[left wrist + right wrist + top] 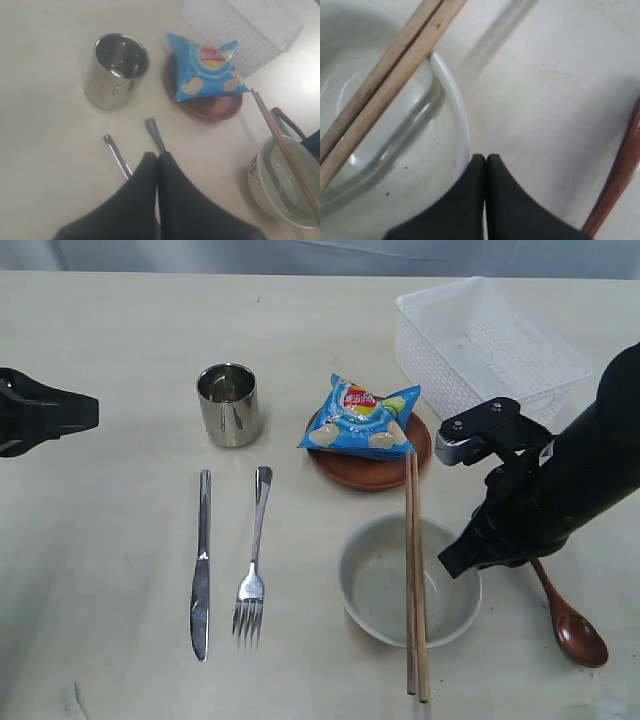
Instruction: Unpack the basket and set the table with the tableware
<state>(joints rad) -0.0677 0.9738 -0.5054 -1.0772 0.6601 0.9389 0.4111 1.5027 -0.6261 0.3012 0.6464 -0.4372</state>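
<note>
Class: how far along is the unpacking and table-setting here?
Done: basket looks empty; cup, knife, fork, bowl, plate, spoon and chopsticks are out on the table. In hand: nothing; both jaws are shut and empty. Left: probably only tidying, since the chopsticks lie across the bowl.

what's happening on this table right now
A two-armed robot is setting the table, and the job looks nearly done. The white basket looks empty. The steel cup, knife, fork, white bowl, reddish-brown plate and dark red wooden spoon are laid out. The wooden chopsticks lie across the bowl, and a blue snack bag sits on the plate. Both end effectors are shut and empty: the right end effector hangs between bowl and spoon, the left end effector is off to the left.
</note>
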